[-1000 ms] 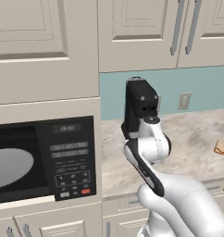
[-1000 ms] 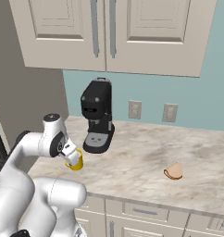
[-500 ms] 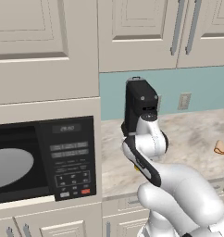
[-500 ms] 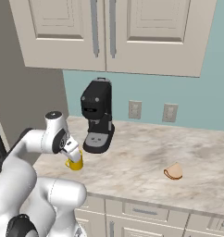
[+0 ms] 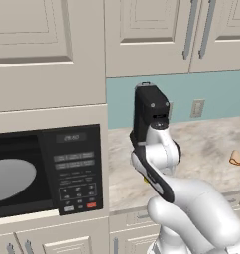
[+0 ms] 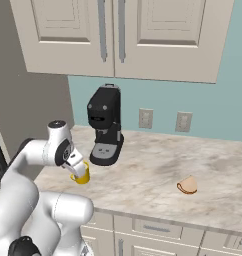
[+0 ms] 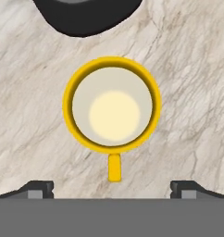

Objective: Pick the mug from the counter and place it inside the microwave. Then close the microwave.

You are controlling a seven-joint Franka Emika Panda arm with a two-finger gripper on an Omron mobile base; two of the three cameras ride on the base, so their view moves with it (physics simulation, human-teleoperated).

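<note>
Right, the gripper (image 7: 112,187) hangs straight over the mug (image 7: 112,110), fingers spread wide and grasping nothing. The mug stands upright on the counter (image 7: 192,92), its handle pointing to six o'clock in the hand view, with the coffee machine (image 6: 106,131) just beyond at twelve. So this looks like the reach-and-grasp step. Next it likely needs to drop down and pinch the rim, then swing toward the microwave (image 5: 47,171) off at nine o'clock
</note>
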